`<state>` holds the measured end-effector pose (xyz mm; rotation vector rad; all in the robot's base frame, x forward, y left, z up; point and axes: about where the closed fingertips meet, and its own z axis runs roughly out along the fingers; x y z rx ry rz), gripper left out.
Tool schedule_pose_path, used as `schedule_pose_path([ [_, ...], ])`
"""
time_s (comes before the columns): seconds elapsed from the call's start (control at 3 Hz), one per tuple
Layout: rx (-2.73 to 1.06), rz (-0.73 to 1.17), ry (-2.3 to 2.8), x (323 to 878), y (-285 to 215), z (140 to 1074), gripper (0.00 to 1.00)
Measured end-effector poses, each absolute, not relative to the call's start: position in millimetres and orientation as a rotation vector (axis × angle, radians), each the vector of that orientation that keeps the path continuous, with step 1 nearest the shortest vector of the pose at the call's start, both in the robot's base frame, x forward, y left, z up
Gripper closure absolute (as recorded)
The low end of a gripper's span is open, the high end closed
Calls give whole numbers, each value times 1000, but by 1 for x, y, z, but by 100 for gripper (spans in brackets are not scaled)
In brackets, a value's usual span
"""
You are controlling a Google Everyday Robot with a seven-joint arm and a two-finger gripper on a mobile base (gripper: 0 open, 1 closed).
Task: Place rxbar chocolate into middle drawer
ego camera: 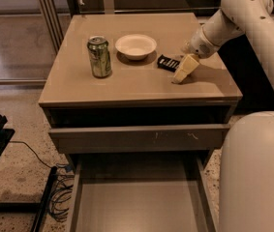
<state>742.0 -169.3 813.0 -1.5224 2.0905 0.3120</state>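
Green soda can [99,56], white bowl [136,46] beside it, floor cables [60,197]

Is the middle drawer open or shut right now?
Open: the middle drawer is pulled out, floor showing. The end effector is at the tabletop beside the rxbar chocolate.

1. One camera, set high before the cabinet [127,88], faces steeply down, close in.
2. Middle drawer [136,207] cut by lower edge; arm [243,13] enters from right; gripper [184,70] upper right, above the cabinet top.
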Motion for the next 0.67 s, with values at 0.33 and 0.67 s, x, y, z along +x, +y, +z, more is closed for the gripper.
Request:
schedule_pose_path([
  [0.33,-1522,312,2091,742,-169,813,42],
  [0.67,-1522,312,2091,742,-169,813,65],
])
